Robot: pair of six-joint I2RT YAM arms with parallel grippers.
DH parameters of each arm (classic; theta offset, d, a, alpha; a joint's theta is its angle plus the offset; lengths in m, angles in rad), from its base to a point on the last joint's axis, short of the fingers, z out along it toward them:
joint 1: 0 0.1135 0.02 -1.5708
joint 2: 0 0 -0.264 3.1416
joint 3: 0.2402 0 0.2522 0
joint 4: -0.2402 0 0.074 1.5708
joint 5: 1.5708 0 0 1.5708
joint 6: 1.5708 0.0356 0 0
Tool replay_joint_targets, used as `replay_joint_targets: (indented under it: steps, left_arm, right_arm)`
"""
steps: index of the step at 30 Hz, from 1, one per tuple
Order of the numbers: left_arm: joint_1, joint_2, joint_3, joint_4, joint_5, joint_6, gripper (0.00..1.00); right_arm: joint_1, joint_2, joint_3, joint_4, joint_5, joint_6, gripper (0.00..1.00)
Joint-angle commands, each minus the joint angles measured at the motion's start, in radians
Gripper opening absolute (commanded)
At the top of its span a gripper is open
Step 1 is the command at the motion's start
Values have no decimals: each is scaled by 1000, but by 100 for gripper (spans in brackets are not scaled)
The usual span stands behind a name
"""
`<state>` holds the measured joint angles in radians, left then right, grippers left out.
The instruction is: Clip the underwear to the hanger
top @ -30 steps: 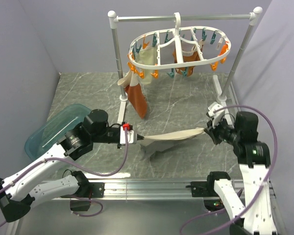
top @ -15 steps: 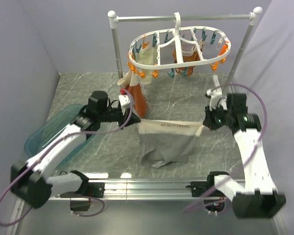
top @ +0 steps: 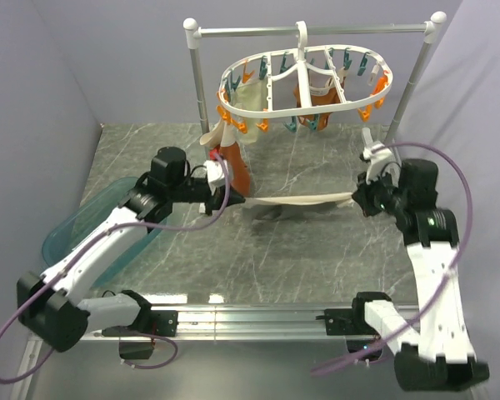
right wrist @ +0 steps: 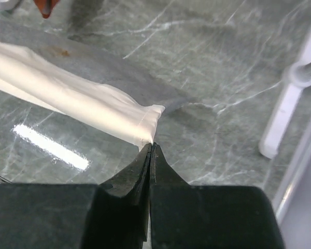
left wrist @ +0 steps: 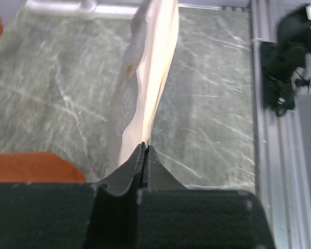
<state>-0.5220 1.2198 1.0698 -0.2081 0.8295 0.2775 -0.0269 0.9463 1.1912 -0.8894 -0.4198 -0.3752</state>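
Observation:
The cream-beige and grey underwear [top: 296,202] hangs stretched between my two grippers above the marble floor, seen nearly edge-on. My left gripper [top: 236,199] is shut on its left corner; the left wrist view shows the cloth [left wrist: 151,78] running away from the closed tips [left wrist: 145,146]. My right gripper [top: 357,198] is shut on its right corner; the right wrist view shows the cloth [right wrist: 72,93] pinched at the tips [right wrist: 151,145]. The white oval hanger [top: 304,87] with orange and teal pegs hangs from the rail, above and behind the underwear.
The silver rail stand [top: 317,31] has posts at left [top: 203,108] and right [top: 404,100]. A rust-orange garment [top: 236,167] and cream garments [top: 250,96] hang from the hanger. A teal bin [top: 100,221] sits at the left.
Both grippers have moved toward the hanger and pulled the underwear taut. It hung as a broad sheet half a second ago and now shows as a thin band, closer to the hanger.

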Motion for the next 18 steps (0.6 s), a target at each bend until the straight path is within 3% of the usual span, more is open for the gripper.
replay_joint_targets:
  steps: [1,6,11,15,18]
  left_arm:
    - [-76,-135,-7,-76,30,89,0]
    - [-164,-288,-28,-154,-9,48,0]
    - [-181,-318,-54,-140,5,-67,0]
    - [-159,-196,-90,-39,33,-162,0]
    - [-89,-37,-91,71,66,-208,0]
  right_arm:
    - [-5,-146,7,-89,-2,-53,0]
    - [-4,-293,27,-196,-4,-82,0]
    - [-4,-334,35,-256,-13,-62,0]
    - [-4,-212,-16,-175,25,-4,0]
    - [-2,0,11,-132,-3,35,0]
